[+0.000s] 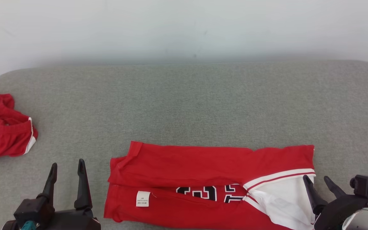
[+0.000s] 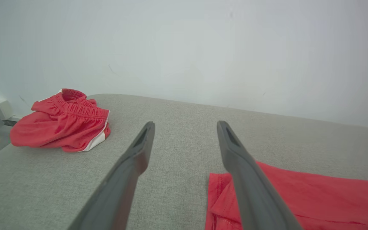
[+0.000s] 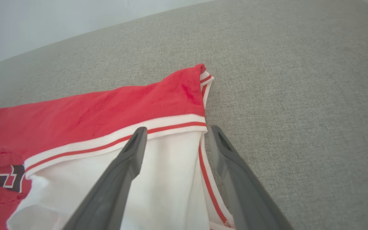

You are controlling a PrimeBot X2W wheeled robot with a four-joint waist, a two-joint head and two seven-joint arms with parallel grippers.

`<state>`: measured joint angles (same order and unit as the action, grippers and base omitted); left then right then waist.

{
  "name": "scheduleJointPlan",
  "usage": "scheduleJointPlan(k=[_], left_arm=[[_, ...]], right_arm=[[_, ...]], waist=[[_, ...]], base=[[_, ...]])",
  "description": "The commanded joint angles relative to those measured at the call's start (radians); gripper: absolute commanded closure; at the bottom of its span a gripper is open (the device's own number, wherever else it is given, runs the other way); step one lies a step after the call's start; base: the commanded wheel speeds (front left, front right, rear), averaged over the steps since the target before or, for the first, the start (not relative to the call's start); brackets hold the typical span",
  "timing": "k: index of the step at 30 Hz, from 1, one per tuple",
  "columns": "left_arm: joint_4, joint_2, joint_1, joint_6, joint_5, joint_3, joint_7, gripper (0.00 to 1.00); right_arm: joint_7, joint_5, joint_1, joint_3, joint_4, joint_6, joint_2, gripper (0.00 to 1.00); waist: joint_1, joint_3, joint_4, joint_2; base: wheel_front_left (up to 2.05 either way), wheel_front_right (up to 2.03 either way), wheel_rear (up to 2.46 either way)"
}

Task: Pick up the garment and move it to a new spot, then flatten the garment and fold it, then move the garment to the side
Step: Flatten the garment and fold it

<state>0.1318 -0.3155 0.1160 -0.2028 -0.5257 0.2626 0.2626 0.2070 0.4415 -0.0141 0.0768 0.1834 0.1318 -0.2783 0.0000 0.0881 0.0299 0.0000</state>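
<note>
The half-folded garment (image 1: 203, 159) lies at the near side of the tabletop (image 1: 184, 102). The left gripper (image 1: 67, 163) is just off its left end and the right gripper (image 1: 315, 177) over its white right end, both with jaws apart. Pinching only the top layer could pull the fold open.

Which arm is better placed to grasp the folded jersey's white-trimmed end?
Right: the right gripper is open over the white end of the jersey; the left gripper is beside the other end.

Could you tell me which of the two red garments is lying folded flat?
The red jersey with black lettering, at the near edge of the grey surface; the red shorts at the far left lie in a crumpled heap.
</note>
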Motion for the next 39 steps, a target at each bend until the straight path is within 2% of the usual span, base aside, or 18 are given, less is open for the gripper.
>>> scheduleJointPlan(k=[1, 9, 20, 21, 22, 29, 39], left_arm=[[-0.018, 0.008, -0.024, -0.001, 0.029, -0.014, 0.002, 0.00], [-0.036, 0.020, -0.062, 0.002, 0.103, -0.026, 0.003, 0.00], [0.004, 0.006, -0.080, 0.008, 0.127, -0.026, 0.003, 0.00], [0.008, 0.004, -0.080, 0.008, 0.130, -0.024, 0.003, 0.00], [0.015, -0.003, -0.081, 0.008, 0.138, -0.019, -0.003, 0.00], [0.010, -0.033, -0.098, -0.009, 0.154, -0.012, -0.028, 0.00], [-0.056, -0.039, -0.174, -0.048, 0.130, -0.058, -0.015, 0.00]], right_arm=[[0.011, -0.011, -0.027, -0.005, 0.042, -0.003, -0.011, 0.00], [0.023, -0.029, -0.076, -0.007, 0.197, -0.003, -0.028, 0.00], [0.060, -0.009, -0.107, -0.050, 0.309, -0.003, -0.021, 0.02], [0.064, -0.006, -0.111, -0.059, 0.316, -0.003, -0.022, 0.83], [0.065, 0.001, -0.115, -0.071, 0.323, -0.003, -0.024, 1.00], [0.016, 0.028, -0.153, -0.070, 0.371, -0.003, -0.060, 1.00], [-0.033, 0.011, -0.195, 0.030, 0.415, -0.003, -0.194, 1.00]], waist=[[0.0000, -0.007, 0.018, 0.0000], [0.0000, -0.012, 0.060, 0.0000], [0.0000, -0.029, 0.058, 0.0000], [0.0000, -0.030, 0.057, 0.0000], [0.0000, -0.032, 0.057, 0.0000], [0.0000, -0.066, 0.056, 0.0000], [0.0000, -0.107, 0.045, 0.0000]], base=[[0.00, 0.00, 0.00], [0.00, 0.00, 0.00], [0.00, 0.00, 0.00], [0.00, 0.00, 0.00], [0.00, 0.00, 0.00], [0.00, 0.00, 0.00], [0.00, 0.00, 0.00]])
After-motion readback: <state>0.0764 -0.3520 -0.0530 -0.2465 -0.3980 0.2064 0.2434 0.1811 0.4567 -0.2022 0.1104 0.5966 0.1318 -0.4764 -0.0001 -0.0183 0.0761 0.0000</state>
